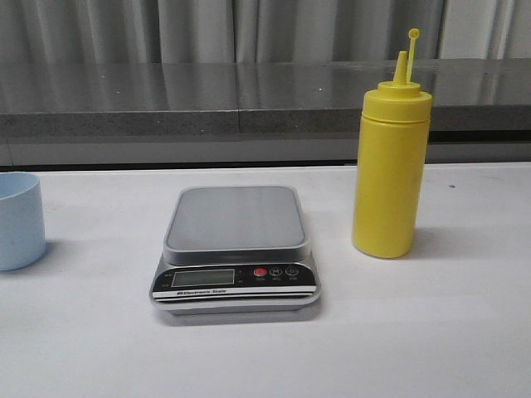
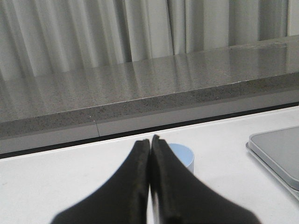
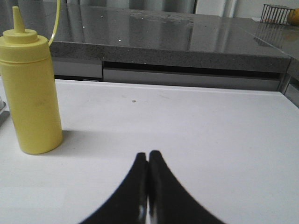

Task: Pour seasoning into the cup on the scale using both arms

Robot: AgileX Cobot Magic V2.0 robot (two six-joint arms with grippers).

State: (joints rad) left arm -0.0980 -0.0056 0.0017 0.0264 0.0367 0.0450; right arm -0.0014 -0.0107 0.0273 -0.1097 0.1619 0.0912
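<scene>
**Nothing lifted yet: cup and bottle both wait off the scale**

Here we are over the broad white tabletop [image 1: 431,332], and the biggest player on it is the tall opaque yellow plastic squeeze bottle [image 1: 388,166], standing upright to the right of centre, nozzle bare, its little tethered cap poking up beside the tip. Dead centre sits the flat silver-grey digital kitchen scale [image 1: 236,217], platform bare, display facing the near edge. Far out at the left edge stands the small pale blue plastic tumbler [image 1: 18,220], upright and well apart from the scale.

Neither arm shows in the front view. The left gripper [image 2: 150,142] has its black fingers pressed together, holding nothing, with the tumbler just beyond the tips. The right gripper [image 3: 148,156] is likewise closed and empty, the bottle off to its left and well apart.

So the opening step looks like the cup's move onto the platform. To do it well: spread the left fingers wide first, take the tumbler low on its wall, keep it upright, and set it centred on the platform.
</scene>
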